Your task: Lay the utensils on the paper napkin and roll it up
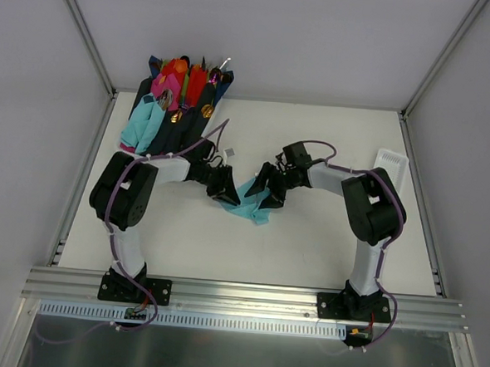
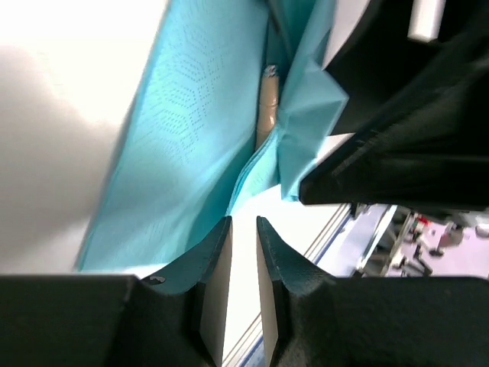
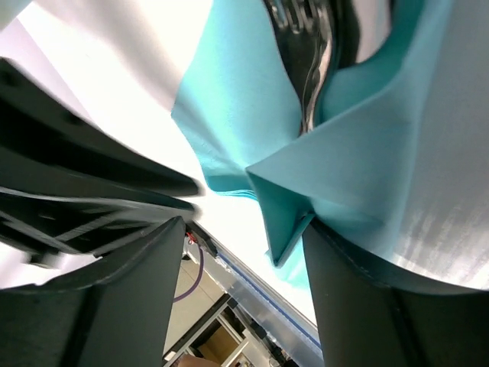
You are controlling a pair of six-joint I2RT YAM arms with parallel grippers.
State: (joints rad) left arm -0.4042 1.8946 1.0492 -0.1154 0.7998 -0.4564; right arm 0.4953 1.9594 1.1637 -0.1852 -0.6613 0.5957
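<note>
The teal paper napkin [image 1: 253,202] lies crumpled and partly folded on the white table between my two grippers. In the right wrist view a shiny silver utensil [image 3: 309,69] lies inside the napkin's [image 3: 244,107] fold. The left wrist view shows a slim handle [image 2: 267,107] in the crease of the napkin [image 2: 191,130]. My left gripper [image 1: 226,186] is at the napkin's left edge, jaws a narrow gap apart with nothing between them [image 2: 243,229]. My right gripper [image 1: 267,185] stands over the napkin's right side, wide open [image 3: 237,252], with a folded corner resting against one finger [image 3: 359,298].
A pile of pink, red, navy and teal napkin bundles with gold cutlery [image 1: 180,88] lies at the back left. A white tray [image 1: 392,166] sits at the right edge. The table's front rail [image 1: 246,296] runs along the near side.
</note>
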